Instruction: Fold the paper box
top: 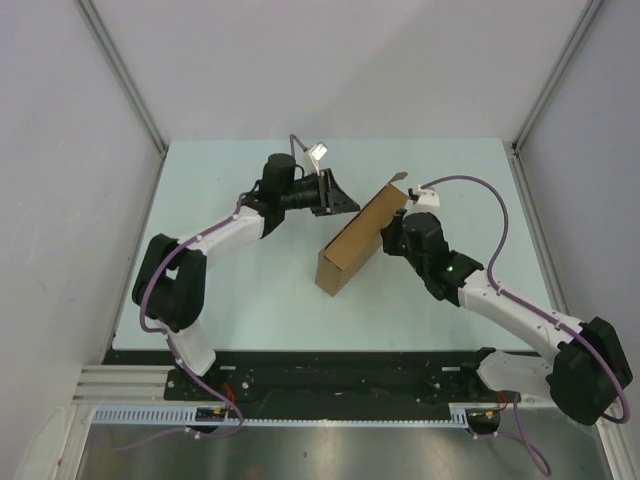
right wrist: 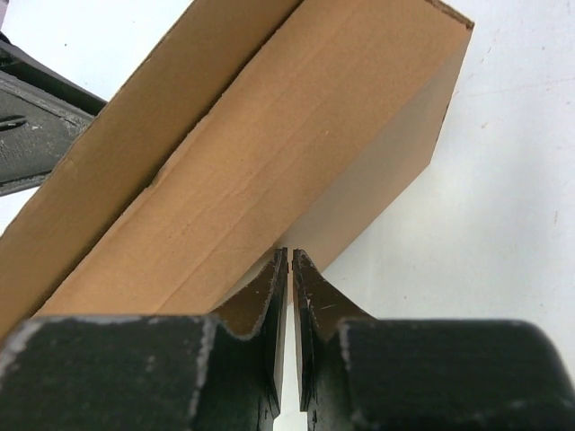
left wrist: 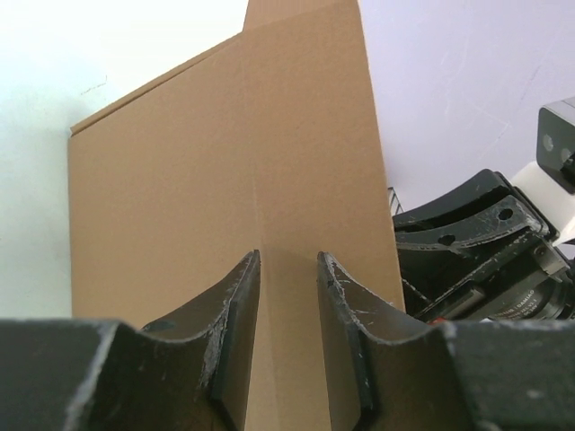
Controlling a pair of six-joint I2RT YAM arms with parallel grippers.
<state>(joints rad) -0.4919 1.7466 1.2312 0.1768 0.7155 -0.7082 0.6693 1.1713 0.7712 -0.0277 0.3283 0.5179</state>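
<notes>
Your left hand (left wrist: 287, 260) is parted, facing the box (top: 357, 243) on the bench (top: 250, 290). Your right hand (right wrist: 289, 253) is pressed together, tips at the box's side.

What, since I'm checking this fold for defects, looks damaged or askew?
Nothing looks damaged: the paper box stands as a squared sleeve with clean, uncrushed panels. The oddities are an uneven gap along the top seam and a small tab at its far end, poking up unfolded above the top edge.
</notes>
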